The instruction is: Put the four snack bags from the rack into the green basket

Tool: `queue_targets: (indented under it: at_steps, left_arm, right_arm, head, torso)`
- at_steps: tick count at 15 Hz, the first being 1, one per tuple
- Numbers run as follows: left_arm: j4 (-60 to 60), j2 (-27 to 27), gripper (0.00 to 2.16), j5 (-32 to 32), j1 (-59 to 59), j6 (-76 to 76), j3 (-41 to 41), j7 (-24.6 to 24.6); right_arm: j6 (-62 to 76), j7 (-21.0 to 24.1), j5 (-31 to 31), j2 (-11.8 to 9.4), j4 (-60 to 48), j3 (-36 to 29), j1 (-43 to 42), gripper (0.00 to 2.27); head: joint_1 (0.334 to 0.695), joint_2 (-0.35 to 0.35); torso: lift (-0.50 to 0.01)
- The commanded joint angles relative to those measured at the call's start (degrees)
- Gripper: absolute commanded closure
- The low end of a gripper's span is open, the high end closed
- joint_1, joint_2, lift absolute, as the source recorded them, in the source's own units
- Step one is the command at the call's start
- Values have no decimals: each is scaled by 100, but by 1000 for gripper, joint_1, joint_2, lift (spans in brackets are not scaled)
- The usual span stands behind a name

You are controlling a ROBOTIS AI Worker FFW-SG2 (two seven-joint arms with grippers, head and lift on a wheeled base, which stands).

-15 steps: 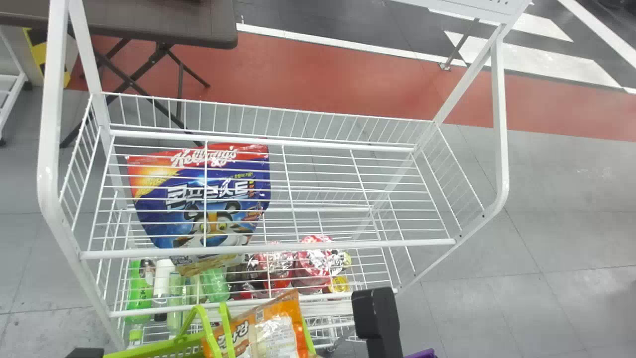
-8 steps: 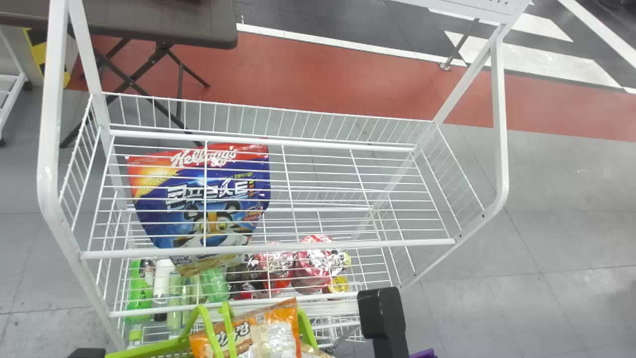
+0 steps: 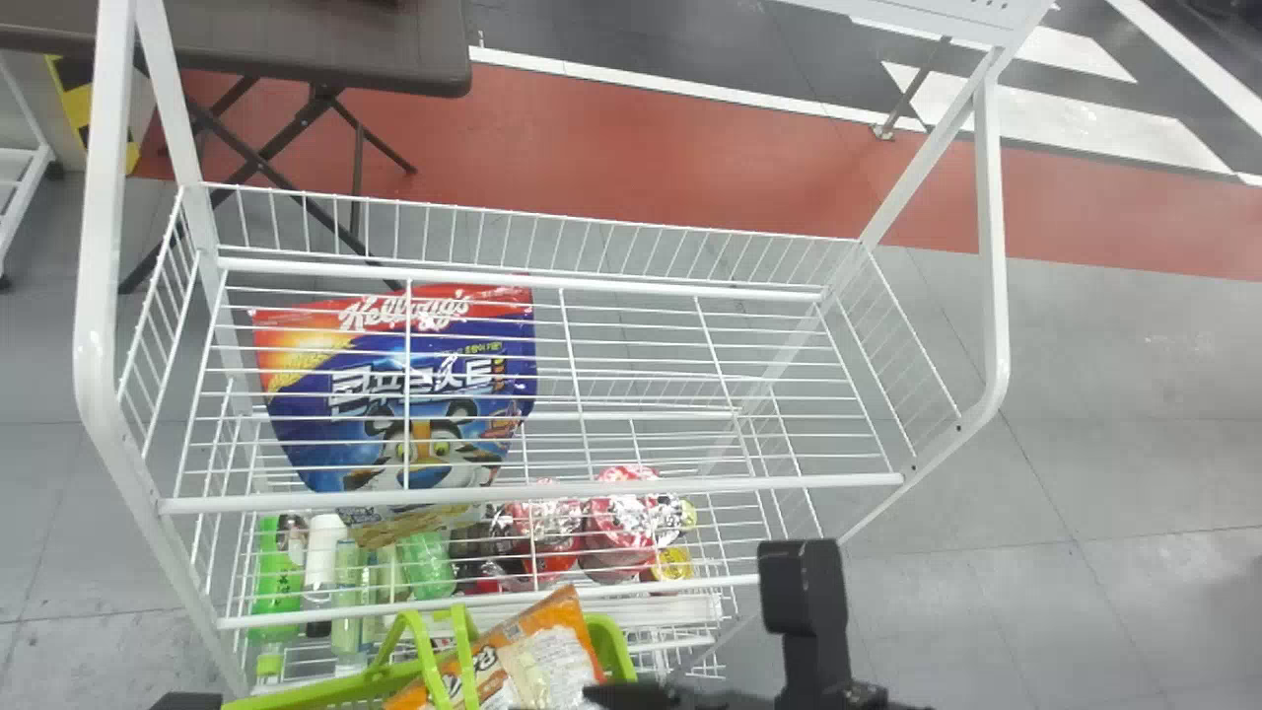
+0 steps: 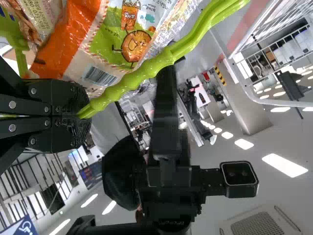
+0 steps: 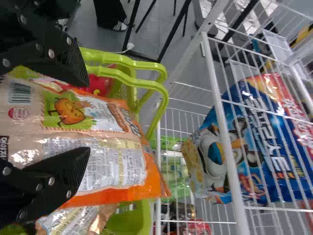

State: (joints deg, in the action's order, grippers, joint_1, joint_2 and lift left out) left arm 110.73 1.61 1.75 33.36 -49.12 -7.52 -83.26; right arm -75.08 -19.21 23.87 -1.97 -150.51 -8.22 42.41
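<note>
At the head view's bottom edge are my right gripper (image 3: 636, 695) and, far left, part of my left gripper (image 3: 187, 701). In the left wrist view, the left gripper (image 4: 80, 116) is closed around a handle (image 4: 146, 68) of the green basket. The right gripper (image 5: 89, 115) has its fingers spread over an orange snack bag (image 5: 105, 164), which lies at the top of the green basket (image 5: 139, 220). Beneath it is another bag (image 5: 73, 220), and something red (image 5: 100, 85) lies beside it. The blue cereal bag (image 3: 424, 394) lies in the white rack (image 3: 532, 500), on its left side.
The rack's white posts (image 3: 96, 296) rise at both sides. Green bottles (image 3: 279, 582) and red packages (image 3: 621, 523) stand on a lower shelf. A dark table (image 3: 325, 49) stands behind the rack at the left.
The right arm has moved to the right and slightly up in the head view. The basket's handles have shifted a little to the right, and the orange bag has shifted slightly. The cereal bag has stayed put.
</note>
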Motion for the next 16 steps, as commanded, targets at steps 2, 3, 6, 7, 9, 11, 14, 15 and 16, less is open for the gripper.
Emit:
queue_targets:
  at_steps: [2, 3, 6, 7, 9, 11, 14, 15, 16]
  left_arm:
    - [1, 6, 2115, -8, 4, 11, -22, -15]
    - [1, 6, 2115, -8, 4, 11, -30, -24]
    - [-8, 6, 2115, -17, 4, 11, -39, -6]
    - [-17, 6, 2115, -26, 4, 11, -30, -15]
    - [-52, 15, 2115, -61, 4, 11, -22, -33]
    - [-69, 32, 2115, -61, 12, 46, 14, -77]
    - [-61, 41, 2115, -70, 30, 64, 22, -138]
    - [-69, 41, 2115, -96, 30, 64, 22, -147]
    - [-78, 50, 2115, -122, 30, 64, 5, -138]
  right_arm:
    - [2010, -241, -67, 30, 127, -83, 31, 80]
    - [2695, -250, -146, 57, 198, -75, 40, 80]
    - [4822, 84, -893, 110, 523, 356, 92, 80]
    - [5262, 365, -1174, 118, 646, 541, 110, 80]
    - [6228, 1033, -1886, 118, 962, 883, 145, 80]
    - [6545, 1209, -1957, 118, 1279, 883, 154, 76]
    - [7037, 1192, -1860, 39, 1604, 620, 198, 66]
    - [7142, 1200, -1842, 22, 1657, 558, 233, 66]
    - [7195, 1200, -1746, 4, 1674, 461, 259, 66]
  head:
    - [695, -350]
    - [695, -350]
    - [695, -350]
    - [695, -350]
    - [695, -350]
    - [695, -350]
    - [695, -350]
    - [695, -350]
    - [695, -350]
  torso:
    - [-6]
    - [-6]
    - [-6]
    - [-6]
    - [-6]
    - [-6]
    - [-6]
    - [-6]
    - [-6]
